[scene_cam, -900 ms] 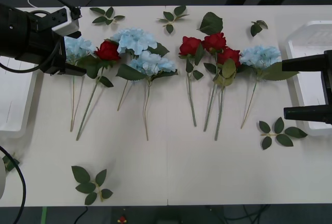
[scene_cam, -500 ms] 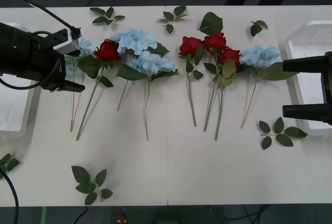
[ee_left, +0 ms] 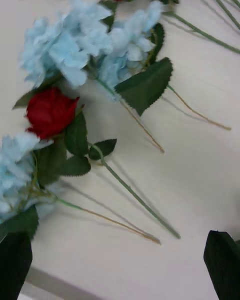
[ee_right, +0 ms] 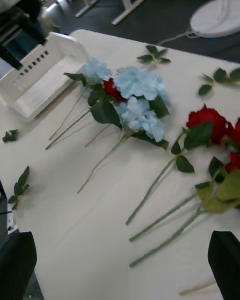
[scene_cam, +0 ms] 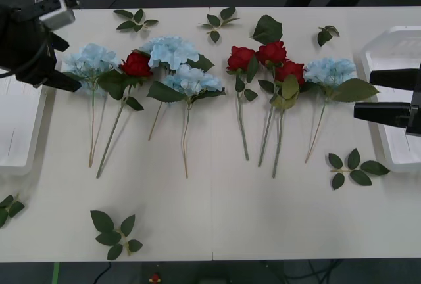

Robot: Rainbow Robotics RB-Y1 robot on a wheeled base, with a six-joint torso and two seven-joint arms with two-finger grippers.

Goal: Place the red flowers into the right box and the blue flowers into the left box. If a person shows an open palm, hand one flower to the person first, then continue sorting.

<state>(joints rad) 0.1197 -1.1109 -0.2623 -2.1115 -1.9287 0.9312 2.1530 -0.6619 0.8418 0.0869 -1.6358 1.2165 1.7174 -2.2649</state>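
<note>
From my seat, the sorting has hardly begun, if at all. The left box (scene_cam: 16, 133) sits at the table's (scene_cam: 217, 218) left edge, and the part of it I can see holds no flower. My left pincer (scene_cam: 56, 80) hangs over the table's left end beside that box, fingers spread and carrying nothing; the wrist camera looks down on the nearest blooms.

Moving right, every flower I can see lies on the table in a row, blooms toward the far edge: a blue flower (scene_cam: 91, 60) just beside the left pincer, a red flower (scene_cam: 137, 64) touching it, then two more blue clusters (scene_cam: 172, 51). Past the middle lie three red roses (scene_cam: 271, 54) bunched together, then a last blue flower (scene_cam: 329, 71). Loose leaf sprigs (scene_cam: 355, 167) lie scattered about.

My right pincer (scene_cam: 378, 93) hovers open and empty at the right box (scene_cam: 395, 47), which shows no flower either. No palm is offered, so all eight stems remain to sort.
</note>
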